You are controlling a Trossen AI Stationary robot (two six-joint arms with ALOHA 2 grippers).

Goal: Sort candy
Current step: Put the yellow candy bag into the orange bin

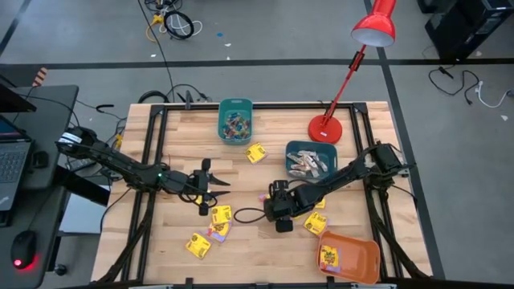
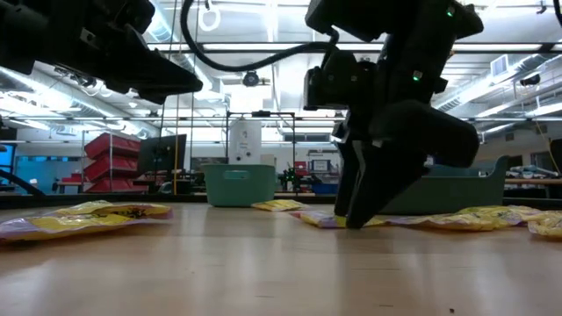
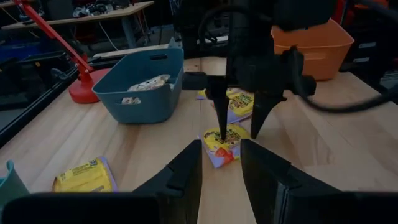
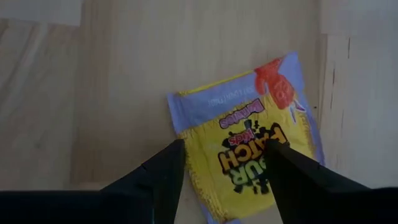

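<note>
**Right claw spread over a yellow packet**

Your right claw (image 1: 274, 195) stands wide, fingertips down at the table (image 1: 241, 249), with a yellow candy packet (image 4: 249, 152) lying flat directly beneath and between them. Your left claw (image 1: 210, 185) hangs partly spread and empty, facing that packet; more yellow packets (image 1: 220, 215) lie just beside it.
</note>
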